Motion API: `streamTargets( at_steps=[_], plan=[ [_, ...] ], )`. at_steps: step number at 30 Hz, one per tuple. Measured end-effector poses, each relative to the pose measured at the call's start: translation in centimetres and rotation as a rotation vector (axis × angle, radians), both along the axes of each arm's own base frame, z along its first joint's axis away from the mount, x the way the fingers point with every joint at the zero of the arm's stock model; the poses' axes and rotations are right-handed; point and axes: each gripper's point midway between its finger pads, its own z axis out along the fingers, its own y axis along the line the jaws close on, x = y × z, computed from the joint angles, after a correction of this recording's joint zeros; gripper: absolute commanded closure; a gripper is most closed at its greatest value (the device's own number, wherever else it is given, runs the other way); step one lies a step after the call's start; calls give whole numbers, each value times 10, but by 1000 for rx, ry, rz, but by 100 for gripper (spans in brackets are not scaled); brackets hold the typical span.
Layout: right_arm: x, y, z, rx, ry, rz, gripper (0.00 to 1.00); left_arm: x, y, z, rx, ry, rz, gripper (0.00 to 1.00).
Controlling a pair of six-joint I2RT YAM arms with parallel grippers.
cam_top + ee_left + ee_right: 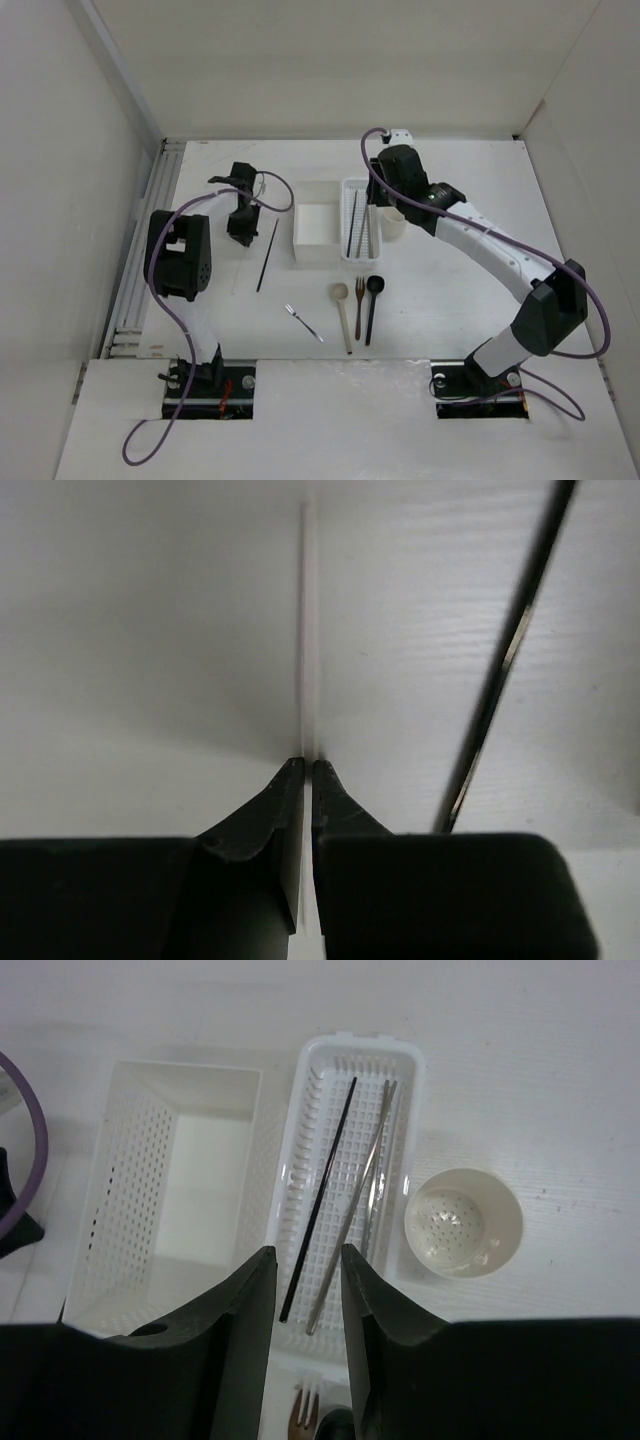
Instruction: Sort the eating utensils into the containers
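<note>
My left gripper [307, 765] is shut on a thin pale chopstick [309, 630] that runs straight away from the jaws over the table. A black chopstick [500, 670] lies just to its right, also seen from above [267, 255]. My right gripper [307, 1255] hangs open and holds nothing above the far end of the white perforated tray [400, 1070], which holds a black chopstick [322, 1195] and silver ones [368, 1185]. The white square box [170, 1190] is on its left and the round cup [463, 1222] on its right. A silver fork [303, 322], pale wooden spoon [342, 312], brown fork [358, 305] and black spoon [372, 305] lie nearer the arms.
White walls enclose the table on the left, back and right. A ribbed rail [140, 270] runs along the left edge beside the left arm. A purple cable [280, 195] loops from the left wrist toward the white box [315, 232].
</note>
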Motion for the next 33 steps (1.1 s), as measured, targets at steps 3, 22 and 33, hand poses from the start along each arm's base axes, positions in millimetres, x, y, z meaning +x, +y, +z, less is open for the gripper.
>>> streamTargets(
  at_steps=[3, 22, 33],
  plan=[
    [-2, -1, 9, -3, -23, 14, 56, 16, 15, 12, -32, -9, 61, 100],
    [-34, 165, 120, 346, -307, 829, 23, 60, -73, 399, -611, -939, -52, 100],
    [-38, 191, 130, 521, -297, 889, 31, 53, -90, 363, -694, -782, -7, 100]
  ],
)
